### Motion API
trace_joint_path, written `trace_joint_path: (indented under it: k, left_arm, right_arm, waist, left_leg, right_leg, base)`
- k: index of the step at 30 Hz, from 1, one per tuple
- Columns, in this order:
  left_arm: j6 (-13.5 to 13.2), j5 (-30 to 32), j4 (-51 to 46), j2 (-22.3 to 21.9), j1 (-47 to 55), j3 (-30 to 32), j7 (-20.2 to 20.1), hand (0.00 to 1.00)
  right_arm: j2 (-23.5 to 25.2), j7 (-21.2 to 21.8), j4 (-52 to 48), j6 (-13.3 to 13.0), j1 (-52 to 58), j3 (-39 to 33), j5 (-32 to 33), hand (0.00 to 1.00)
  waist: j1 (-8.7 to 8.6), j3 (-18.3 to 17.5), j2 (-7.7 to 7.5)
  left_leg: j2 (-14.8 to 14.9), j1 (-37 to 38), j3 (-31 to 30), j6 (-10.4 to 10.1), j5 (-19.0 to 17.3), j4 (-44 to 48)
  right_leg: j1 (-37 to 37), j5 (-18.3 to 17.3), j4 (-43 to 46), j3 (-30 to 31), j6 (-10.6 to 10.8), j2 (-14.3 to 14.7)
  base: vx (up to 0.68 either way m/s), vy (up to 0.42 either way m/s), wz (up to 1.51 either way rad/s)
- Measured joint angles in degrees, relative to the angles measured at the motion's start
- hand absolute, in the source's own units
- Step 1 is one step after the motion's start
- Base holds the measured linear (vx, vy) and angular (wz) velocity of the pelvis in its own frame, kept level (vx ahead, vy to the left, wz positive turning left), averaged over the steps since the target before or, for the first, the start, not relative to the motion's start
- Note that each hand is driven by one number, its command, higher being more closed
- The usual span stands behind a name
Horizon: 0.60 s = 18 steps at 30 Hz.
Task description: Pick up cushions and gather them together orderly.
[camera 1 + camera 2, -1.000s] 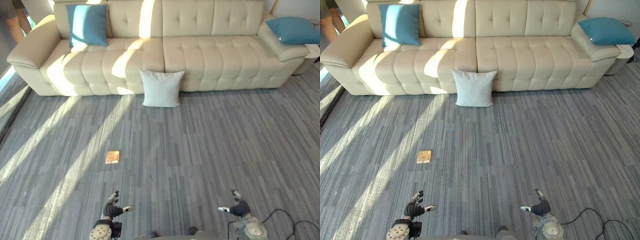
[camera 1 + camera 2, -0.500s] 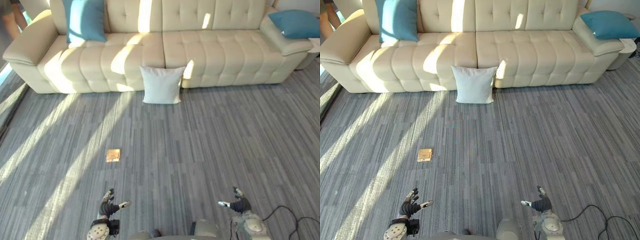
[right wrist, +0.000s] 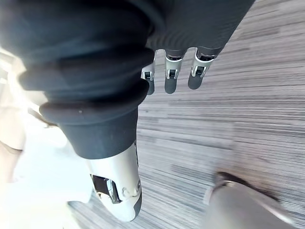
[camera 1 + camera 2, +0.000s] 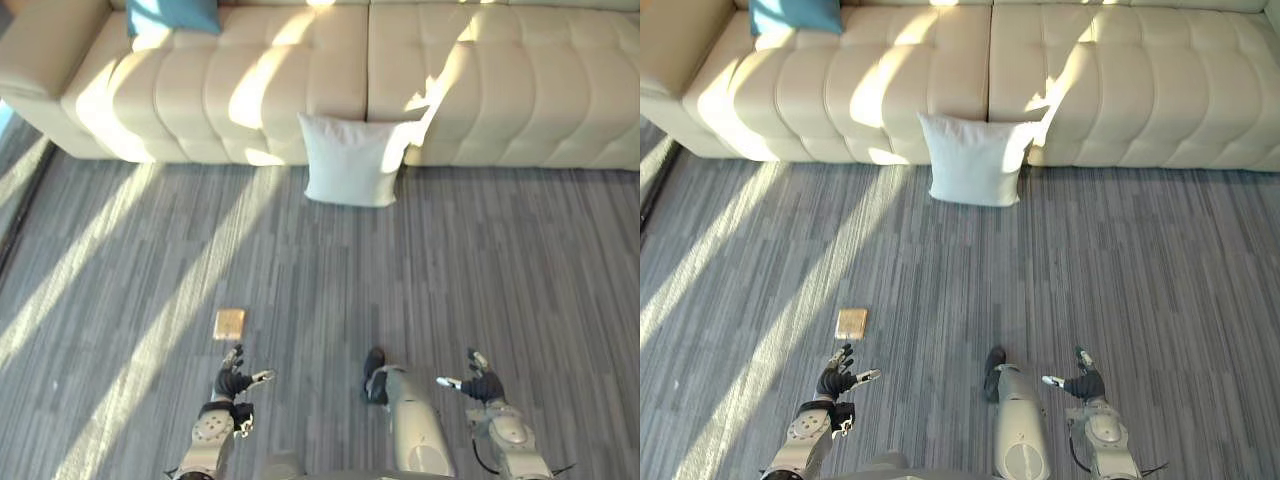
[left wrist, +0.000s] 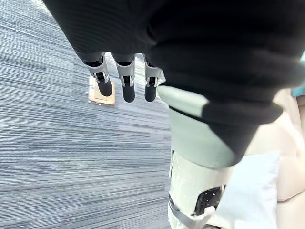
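White cushion (image 4: 352,160) square, plump, propped against sofa (image 4: 520,90) front; left hand (image 4: 232,384), right hand (image 4: 484,385) fingers straight, holding nothing.

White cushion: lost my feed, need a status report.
Left hand, right hand open, empty, low over floor. White cushion upright there, leaning on sofa front. Tan square near left hand, not blocking.

A white cushion (image 4: 352,160), a teal cushion (image 4: 172,15), a cream quilted sofa (image 4: 520,90), grey streaked carpet (image 4: 300,270) and a small tan square (image 4: 229,323).
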Motion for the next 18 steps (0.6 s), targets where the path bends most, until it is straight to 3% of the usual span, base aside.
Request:
trace_joint_path:
  k: [2,4,5,6,7,8,9,10,11,12,13,14,16,17,18]
  left_arm:
    - [-0.07,0.0,-0.55,-0.16,0.04,0.02,-0.05,0.0]
    - [0.02,-0.09,-0.52,-0.52,0.65,0.4,-0.04,0.0]
    - [0.02,-0.14,-0.53,-0.75,1.35,0.41,-0.01,0.0]
    - [0.02,-0.16,-0.51,-0.89,1.96,0.4,0.0,0.0]
    - [0.03,-0.58,-0.32,-1.22,3.28,0.4,0.0,0.0]
    - [0.1,-0.68,0.43,-0.55,3.95,0.67,0.0,0.0]
    - [0.09,-0.75,0.66,-0.58,3.96,0.64,0.0,0.0]
    - [0.06,-0.74,0.79,-0.76,3.88,0.53,-0.07,0.0]
    - [0.14,-0.74,1.39,-0.63,3.94,0.49,-0.03,0.0]
    - [0.19,-0.73,1.81,-0.43,3.99,0.45,-0.01,0.0]
    - [0.3,-0.73,2.35,-0.04,3.99,0.36,0.0,0.0]
    - [0.32,-0.67,2.36,0.41,4.29,0.3,0.05,0.0]
    - [0.21,-0.69,2.26,1.1,3.93,0.26,0.15,0.0]
    - [0.21,-0.69,2.34,1.14,3.16,0.39,0.12,0.0]
    - [0.18,-0.7,2.37,1.2,2.26,0.52,0.14,0.0]
  right_arm:
    - [-0.14,-0.08,-0.86,-0.08,-0.22,-0.03,0.25,0.0]
    - [0.25,-0.04,-0.44,-0.06,-0.77,-0.15,0.25,0.0]
    - [0.28,-0.04,-0.29,-0.07,-0.64,-0.17,0.25,0.0]
    - [0.26,-0.04,-0.27,-0.07,-0.41,-0.16,0.23,0.0]
    - [0.18,-0.11,-0.14,-0.09,0.38,-0.13,0.19,0.0]
    - [1.34,-0.13,0.23,-0.02,1.33,0.26,0.11,0.0]
    - [1.36,-0.1,0.23,-0.17,1.83,0.57,0.03,0.0]
    - [1.51,-0.07,0.32,-0.1,2.07,0.66,-0.41,0.0]
    - [1.86,0.01,0.35,0.05,2.19,0.96,-0.53,0.0]
    - [2.13,0.08,0.38,0.18,2.17,1.21,-0.61,0.0]
    - [2.55,0.1,0.5,0.21,2.2,1.52,-0.81,0.0]
    - [2.83,0.2,0.76,0.24,2.45,2.35,-1.52,0.0]
    - [2.73,0.22,0.75,0.17,2.07,3.79,-2.31,0.0]
    - [2.7,0.3,0.75,0.08,1.61,3.88,-2.31,0.0]
    - [2.44,0.3,0.82,0.09,1.5,3.85,-2.3,0.0]
  waist:
    - [1.07,-0.01,-0.65]
    - [2.36,0.23,-0.98]
    - [2.77,0.14,-0.81]
    - [2.95,-0.09,-0.41]
    - [3.43,-0.67,0.55]
    - [3.92,-1.84,-1.82]
    - [3.62,-2.34,-2.44]
    - [3.31,-2.66,-3.5]
    - [2.78,-2.49,-4.16]
    - [2.35,-2.41,-4.22]
    - [1.82,-2.27,-4.04]
    - [1.37,-2.1,-3.69]
    - [0.94,-1.71,-2.84]
    - [0.83,-1.57,-2.28]
    - [0.73,-1.45,-1.71]
  left_leg:
    - [-0.72,-7.77,1.77,1.9,-1.19,-7.36]
    - [-6.15,-11.69,-1.99,0.97,-0.37,-29.17]
    - [-8.01,-11.59,-4.16,-0.59,1.33,-38.34]
    - [-8.6,-11.57,-5.59,-0.46,3.48,-43.0]
    - [-9.17,-11.59,-8.39,1.94,11.28,-44.76]
    - [-10.73,-11.96,-7.51,5.2,8.57,-39.25]
    - [-11.36,-12.04,-7.22,5.51,6.11,-37.52]
    - [-12.26,-10.84,-5.77,6.2,2.68,-35.55]
    - [-13.52,-8.17,-4.72,6.94,-0.31,-34.9]
    - [-13.95,-6.45,-4.5,7.46,-1.54,-34.93]
    - [-14.25,-3.64,-4.34,7.7,-3.37,-35.07]
    - [-14.25,0.9,-4.26,7.65,-5.09,-36.37]
    - [-13.96,6.58,-3.73,7.48,-5.39,-40.21]
    - [-13.27,9.49,-3.67,7.46,-5.38,-42.62]
    - [-12.28,11.48,-3.66,7.4,-5.35,-44.33]
  right_leg:
    - [6.04,-0.72,-6.04,1.54,1.07,1.19]
    - [10.36,-1.58,-8.5,4.24,2.65,0.94]
    - [11.99,-3.22,-8.56,5.95,4.51,0.9]
    - [12.89,-4.67,-8.31,6.62,5.4,1.14]
    - [14.12,-8.23,-5.85,8.38,7.16,1.25]
    - [13.65,-11.15,-0.93,10.81,9.39,-1.25]
    - [12.89,-11.97,2.48,11.06,10.8,-2.64]
    - [9.46,-11.96,12.42,12.21,11.96,-5.42]
    - [5.01,-8.11,24.19,13.07,15.99,-8.24]
    - [2.97,-6.48,29.98,13.47,17.22,-9.48]
    - [0.57,-6.91,36.57,13.6,16.85,-10.33]
    - [-1.62,-8.59,41.03,12.1,13.81,-10.9]
    - [-5.13,-10.85,38.15,9.28,10.16,-10.09]
    - [-7.95,-11.73,32.21,8.14,8.64,-7.92]
    - [-10.44,-11.59,24.5,8.2,8.53,-5.38]
  base:
    - [0.61,-0.063,-0.39]
    - [0.6,0.053,-0.75]
    - [0.55,0.124,-0.82]
    - [0.57,0.208,-0.87]
    - [0.62,0.263,-0.85]
    - [0.64,0.263,-0.67]
    - [0.68,0.235,-0.35]
    - [0.63,0.221,-0.15]
    - [0.62,0.223,-0.16]
    - [0.58,0.188,-0.12]
    - [0.57,0.124,-0.07]
    - [0.66,0.093,-0.1]
    - [0.52,0.021,-0.1]
    - [0.49,-0.037,-0.01]
    - [0.49,-0.05,0.0]
